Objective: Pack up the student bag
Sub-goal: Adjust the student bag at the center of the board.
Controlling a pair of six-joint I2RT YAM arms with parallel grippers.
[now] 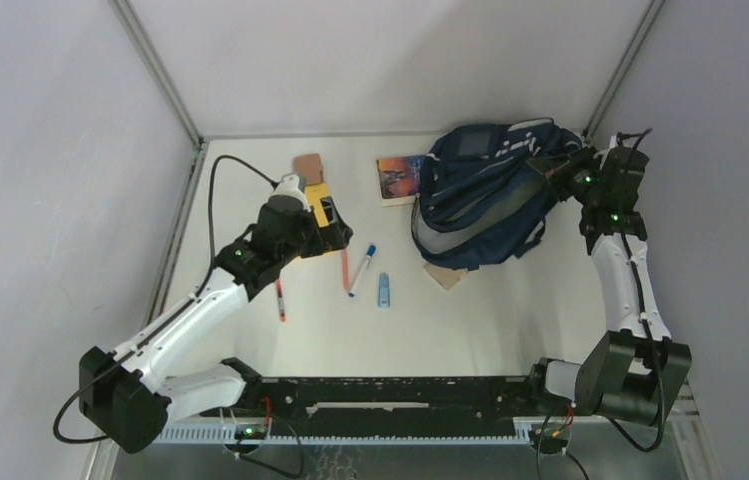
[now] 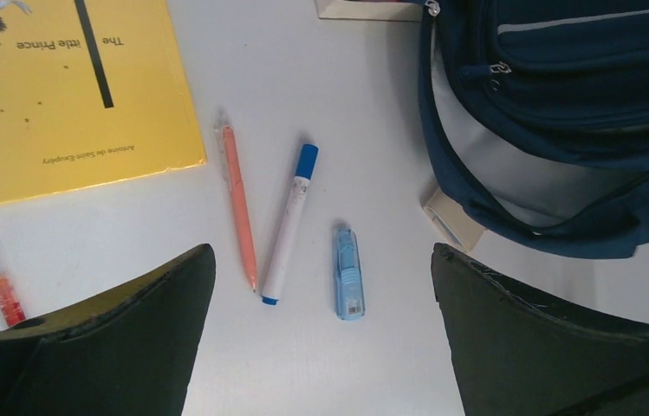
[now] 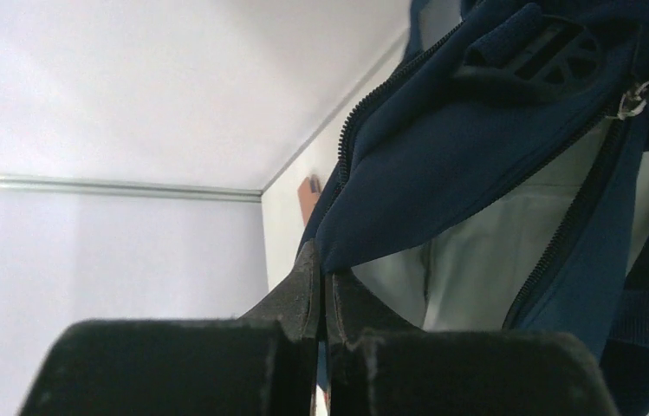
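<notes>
Toward the far right of the desk, the student bag lies, long axis running far-right to near-left, mouth seemingly gaping at the near-left end. The right gripper has its fingers pinched on the rim, holding it open for loading; the left gripper hangs, fingers apart, above the blue marker.

White tabletop — plain pale grey walls on three sides, aluminium corner posts, thin rail along far edge — light even, shadows soft.
</notes>
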